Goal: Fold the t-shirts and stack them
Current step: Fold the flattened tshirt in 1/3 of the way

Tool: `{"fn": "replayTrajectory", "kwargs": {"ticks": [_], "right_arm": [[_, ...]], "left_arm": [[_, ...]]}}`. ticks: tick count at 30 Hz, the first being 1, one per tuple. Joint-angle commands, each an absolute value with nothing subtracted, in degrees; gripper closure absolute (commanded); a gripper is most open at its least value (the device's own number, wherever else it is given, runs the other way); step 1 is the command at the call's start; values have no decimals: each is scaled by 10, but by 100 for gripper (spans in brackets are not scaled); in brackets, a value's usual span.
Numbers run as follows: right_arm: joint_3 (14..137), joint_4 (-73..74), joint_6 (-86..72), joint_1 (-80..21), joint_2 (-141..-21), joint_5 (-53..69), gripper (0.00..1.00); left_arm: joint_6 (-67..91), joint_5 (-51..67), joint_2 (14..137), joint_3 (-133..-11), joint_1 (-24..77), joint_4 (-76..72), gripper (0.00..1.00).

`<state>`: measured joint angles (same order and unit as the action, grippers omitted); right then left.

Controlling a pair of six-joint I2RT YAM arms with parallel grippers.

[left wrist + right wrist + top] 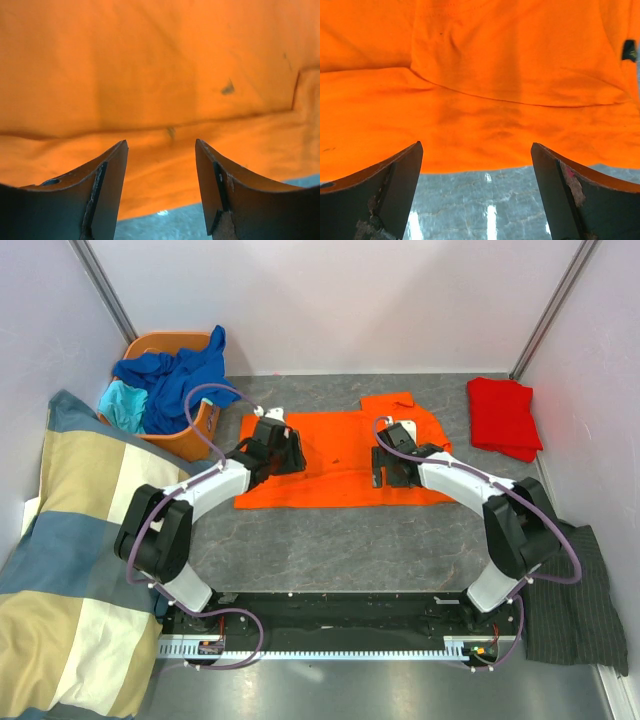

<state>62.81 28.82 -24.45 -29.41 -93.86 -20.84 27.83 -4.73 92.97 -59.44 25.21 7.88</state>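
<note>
Top view, clock directions taken from the worktop centre.

Arms: both reach from the near edge toward 12 o'clock and bend inward over the orange t-shirt (335,455). The left pincer (161,144) sits low over the shirt's 9 o'clock end, jaws moderately apart with nothing between them. The right pincer (476,145) sits over the 3 o'clock end, jaws spread wide, also holding nothing. In both wrist views the fingertips sit close to the shirt's near hem.

Orange t-shirt: lies flat on the grey worktop (350,550), centre to far half, long axis running 9 to 3 o'clock. A flap juts toward 1 o'clock. Which end holds the collar cannot be told.

Surroundings:
- red t-shirt (503,415), folded, at 2 o'clock, well apart
- orange basket (198,432) at 10 o'clock, just beside the left end, holding blue t-shirts (175,375) and a turquoise t-shirt (125,405)
- checked blanket (70,570) at 8 o'clock
- pinstriped cloth (575,600) at 4 o'clock
</note>
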Motion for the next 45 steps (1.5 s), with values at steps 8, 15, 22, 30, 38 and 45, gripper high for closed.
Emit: {"fn": "replayTrajectory", "kwargs": {"ticks": [8,15,22,30,38,45], "right_arm": [[570,225,-274,-293,-980,-205,2],[550,219,-281,-292,-1007,-193,2],[512,227,-300,-293,-997,-165,2],[463,273,-342,-323,-932,-146,2],[439,327,-404,-388,-874,-146,2],[395,369,-452,-415,-811,-154,2]], "left_arm": [[353,-52,872,-480,291,30,36],[349,-80,902,-475,293,75,36],[354,-83,920,-468,299,110,36],[363,-83,921,-447,325,143,37],[425,-98,896,-409,392,207,37],[489,-103,825,-341,424,260,37]]}}
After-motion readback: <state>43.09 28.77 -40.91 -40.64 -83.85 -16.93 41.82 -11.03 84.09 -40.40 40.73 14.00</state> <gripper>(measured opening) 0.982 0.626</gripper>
